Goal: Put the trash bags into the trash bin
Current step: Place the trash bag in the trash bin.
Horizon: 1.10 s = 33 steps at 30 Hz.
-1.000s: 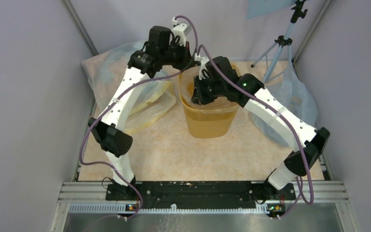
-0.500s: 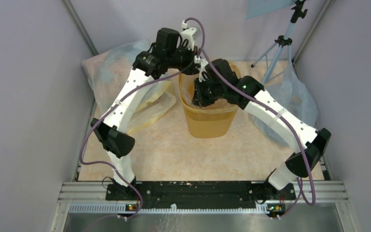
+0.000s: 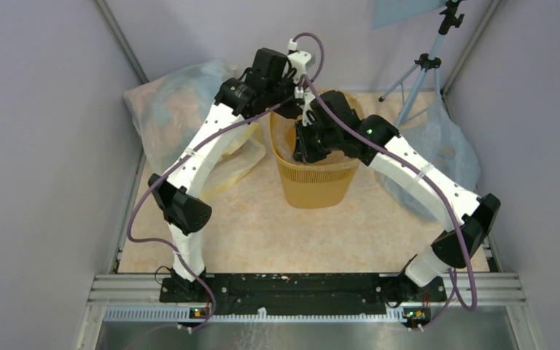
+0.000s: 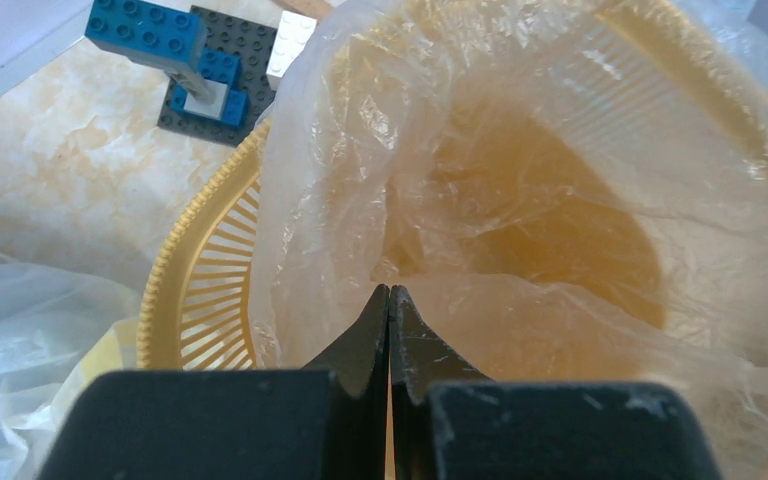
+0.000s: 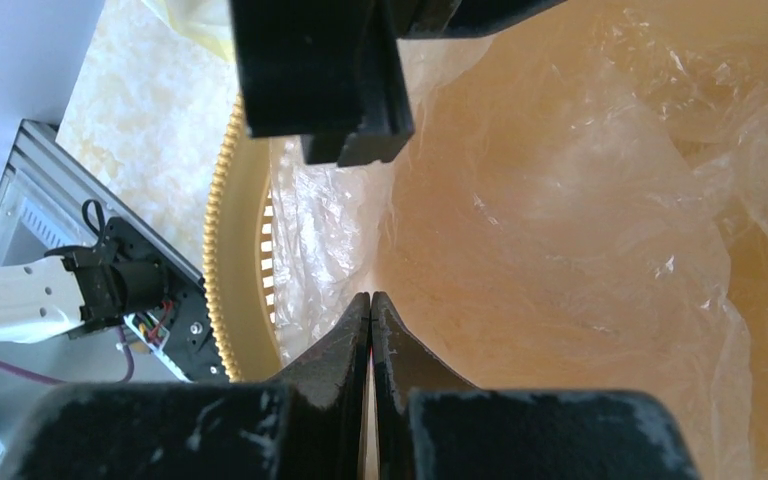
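Observation:
The yellow-orange trash bin [image 3: 313, 186] stands mid-table, and a see-through trash bag [image 3: 283, 142] hangs inside it and over its left rim. My left gripper [image 3: 295, 98] is at the bin's far-left rim. In the left wrist view its jaws [image 4: 389, 290] are pressed together right where the folds of the trash bag [image 4: 520, 150] meet. My right gripper [image 3: 302, 149] reaches into the bin from the right. Its shut tips [image 5: 371, 297] pinch the edge of the trash bag [image 5: 560, 250] just inside the bin's rim [image 5: 222, 250]. The left gripper [image 5: 320, 80] hangs just ahead of it.
Big bluish plastic sacks lie at the back left [image 3: 168, 102] and at the right [image 3: 437, 146]. A blue-and-white block tower [image 4: 180, 50] stands behind the bin. A tripod [image 3: 423, 73] stands at the back right, and grey walls close in both sides.
My left arm has swung right toward the bin's far rim, and its jaws have stayed shut. The right arm has hardly moved.

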Motion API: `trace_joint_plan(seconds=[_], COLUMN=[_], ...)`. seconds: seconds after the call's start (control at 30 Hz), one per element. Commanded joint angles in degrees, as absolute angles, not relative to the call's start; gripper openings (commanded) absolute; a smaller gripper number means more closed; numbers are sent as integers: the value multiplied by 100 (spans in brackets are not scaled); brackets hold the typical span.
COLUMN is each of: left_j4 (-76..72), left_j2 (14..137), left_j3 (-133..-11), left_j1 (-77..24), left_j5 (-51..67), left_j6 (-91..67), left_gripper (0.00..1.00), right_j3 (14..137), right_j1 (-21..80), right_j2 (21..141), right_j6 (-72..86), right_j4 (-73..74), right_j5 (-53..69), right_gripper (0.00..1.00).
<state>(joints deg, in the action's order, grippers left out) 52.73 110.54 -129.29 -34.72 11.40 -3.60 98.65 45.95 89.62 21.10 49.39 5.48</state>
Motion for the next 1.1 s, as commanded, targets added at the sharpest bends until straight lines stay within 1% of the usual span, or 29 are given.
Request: trace_joint_plan(seconds=[0.0, 0.17, 0.23, 0.33, 0.6, 0.77, 0.93, 1.07], left_j4=[5457, 5486, 5450, 5353, 5382, 5353, 5280, 4999], left_j2=[11212, 11303, 11312, 11295, 11268, 11260, 11324, 11151], left_j3=[-13012, -13159, -13198, -13212, -13223, -13146, -13101, -12888], left_j1=[-3669, -3673, -3671, -3680, -3674, -3674, -3643, -3590], left_j5=[684, 63, -373, -637, -857, -1008, -894, -679], left_j6=[-54, 111, 150, 282, 408, 510, 578, 415], left_gripper=[0, 0, 0, 0, 0, 0, 0, 0], right_j3=[9957, 9957, 9958, 9973, 10202, 10043, 10028, 10069], right_j1=[4659, 4658, 4658, 4660, 4663, 4663, 4659, 4663], right_j2=[8833, 8857, 8880, 8944, 8986, 8888, 8851, 8841], right_j6=[1936, 1921, 1900, 1863, 1775, 1741, 1704, 1698], right_j4=[4532, 4532, 4543, 4538, 4330, 4047, 3951, 3959], right_j5=[684, 761, 816, 1028, 1524, 2001, 2140, 2047], right_gripper=[0, 0, 0, 0, 0, 0, 0, 0])
